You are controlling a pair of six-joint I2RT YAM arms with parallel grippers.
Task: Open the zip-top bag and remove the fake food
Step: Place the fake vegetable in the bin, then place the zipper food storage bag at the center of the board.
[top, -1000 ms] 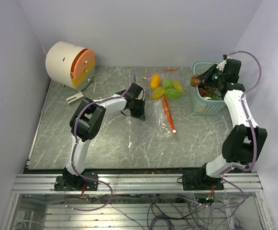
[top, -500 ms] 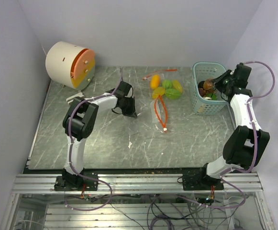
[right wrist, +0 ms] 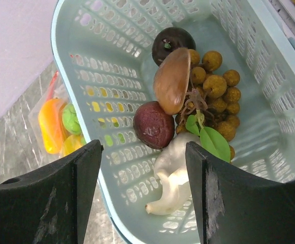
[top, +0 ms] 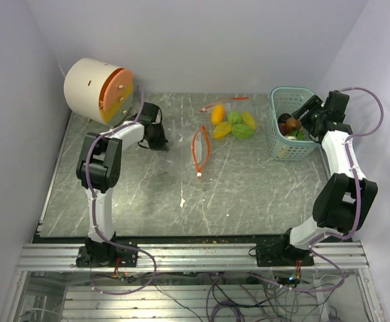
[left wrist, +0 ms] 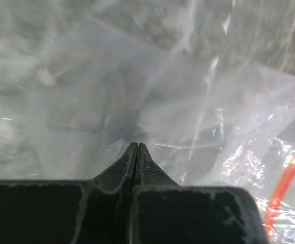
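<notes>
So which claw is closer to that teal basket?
Right. The right gripper hangs over the basket; the left gripper is far across the table, pinching the zip-top bag.

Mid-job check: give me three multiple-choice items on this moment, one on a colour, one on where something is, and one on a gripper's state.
1. What colour is the zip strip on the zip-top bag?
A) blue B) white C) red-orange

2. Where does the brown-capped toy mushroom lie?
A) in the bag B) in the teal basket C) outside both

3. How does the right gripper stand?
A) open and empty over the basket B) shut on the mushroom C) shut on the bag

Answers:
1. C: the strip shows as a red-orange loop in the top view.
2. B: the right wrist view shows it inside the basket's walls.
3. A: its fingers stand wide apart with nothing between them.
</notes>
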